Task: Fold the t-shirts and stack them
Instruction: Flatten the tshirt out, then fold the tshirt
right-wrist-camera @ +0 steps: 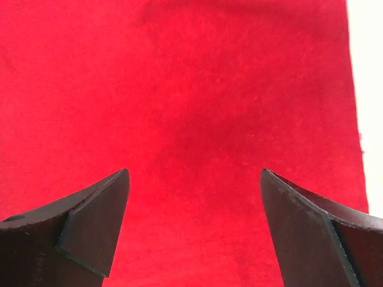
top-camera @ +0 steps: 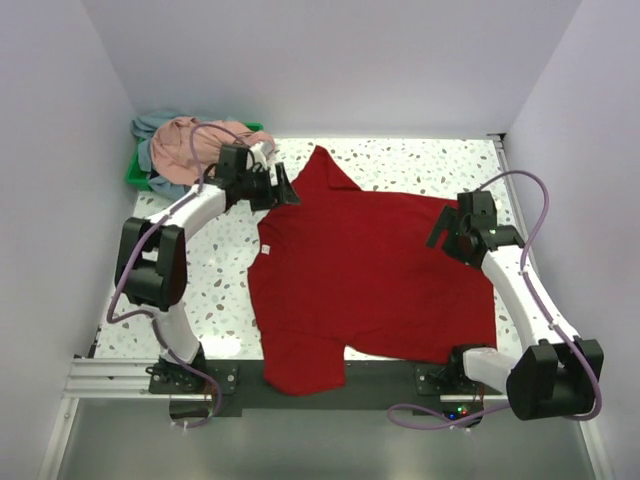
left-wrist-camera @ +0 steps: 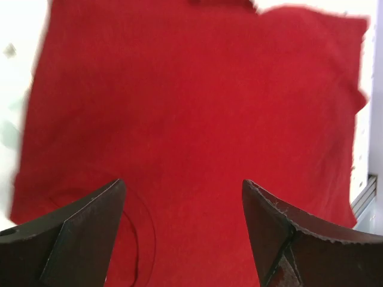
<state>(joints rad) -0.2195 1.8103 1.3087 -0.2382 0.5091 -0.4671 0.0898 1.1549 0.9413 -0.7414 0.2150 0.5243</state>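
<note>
red shirt point(top-camera: 370, 280) is lying spread on the surface point(top-camera: 420, 165); left pincer point(top-camera: 288, 188) and right pincer point(top-camera: 445, 230) are hanging over it, jaws apart.

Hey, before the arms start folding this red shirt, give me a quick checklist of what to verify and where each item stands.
1. Red t-shirt spread out: ok, lying open with few wrinkles.
2. Shirt fully on the table: not ok, one sleeve overhangs the near edge by the arm bases.
3. Left end effector empty: ok, jaws apart near the collar.
4. Right end effector empty: ok, jaws apart over plain cloth.
5. Height above the cloth: cannot tell.
6. Other shirts out of the way: ok, pink shirt and grey-blue shirt heaped in the green tray.
</note>
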